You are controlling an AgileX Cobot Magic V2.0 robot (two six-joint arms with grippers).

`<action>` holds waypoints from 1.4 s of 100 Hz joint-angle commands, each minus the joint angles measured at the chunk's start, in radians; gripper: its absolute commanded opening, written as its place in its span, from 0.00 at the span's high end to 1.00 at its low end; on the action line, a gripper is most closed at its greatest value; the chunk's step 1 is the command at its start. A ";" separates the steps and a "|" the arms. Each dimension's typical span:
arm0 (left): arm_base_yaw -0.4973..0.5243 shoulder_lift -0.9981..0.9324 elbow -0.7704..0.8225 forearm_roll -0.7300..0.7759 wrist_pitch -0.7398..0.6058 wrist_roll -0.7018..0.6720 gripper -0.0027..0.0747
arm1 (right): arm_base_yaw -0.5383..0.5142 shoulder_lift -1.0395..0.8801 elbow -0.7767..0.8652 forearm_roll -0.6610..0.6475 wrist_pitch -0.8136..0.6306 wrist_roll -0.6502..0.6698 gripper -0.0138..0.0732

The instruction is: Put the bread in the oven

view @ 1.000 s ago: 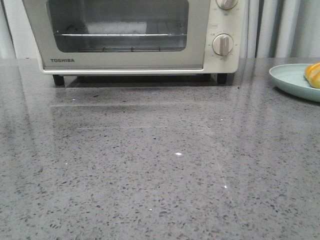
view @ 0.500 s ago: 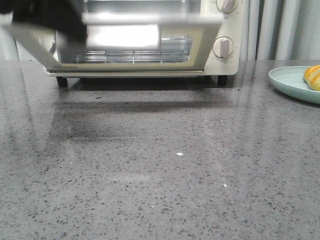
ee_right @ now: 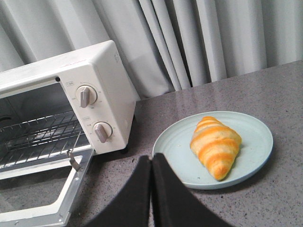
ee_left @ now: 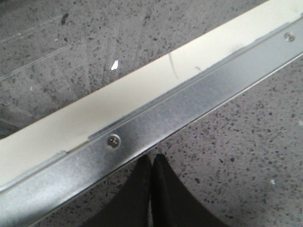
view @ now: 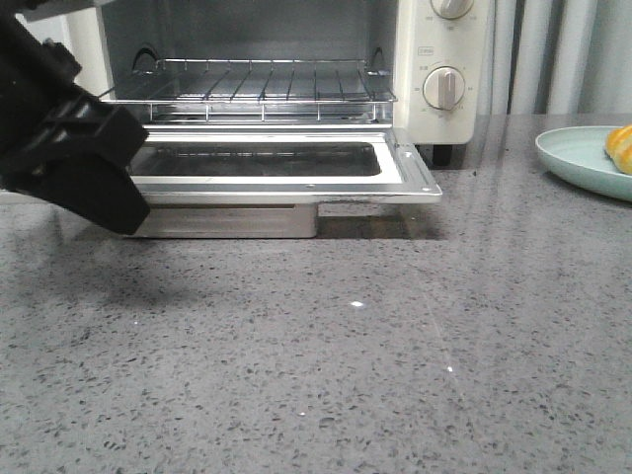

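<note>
The cream-white oven (view: 444, 59) stands at the back of the counter with its glass door (view: 276, 168) dropped flat open and the wire rack (view: 257, 84) bare. It also shows in the right wrist view (ee_right: 102, 85). The bread (ee_right: 215, 145), golden-orange with cream stripes, lies on a pale green plate (ee_right: 175, 142) to the oven's right; only its edge (view: 620, 146) shows in the front view. My left gripper (ee_left: 151, 158) is shut and empty, its tips just off the door's metal front edge (ee_left: 189, 101). My right gripper (ee_right: 151, 158) is shut and empty, short of the plate.
The left arm's black body (view: 69, 148) fills the left of the front view, in front of the door's left corner. The plate's rim (view: 573, 158) sits at the right edge. Grey speckled countertop (view: 346, 346) stretches in front. Grey curtains (ee_right: 199, 38) hang behind.
The oven door, shut a second ago, has swung down to flat open. The left arm has come down with it to the door's left front.
</note>
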 commanded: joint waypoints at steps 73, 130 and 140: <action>0.001 -0.716 -0.040 -0.028 0.029 -0.003 0.99 | 0.001 0.990 -0.716 -0.222 0.399 -0.006 0.45; 0.001 -0.740 -0.040 -0.028 0.077 -0.003 0.99 | 0.101 1.390 -0.878 -0.511 0.442 0.109 0.45; 0.001 -0.740 -0.040 -0.028 0.083 -0.003 0.99 | 0.101 1.435 -0.878 -0.492 0.448 0.109 0.45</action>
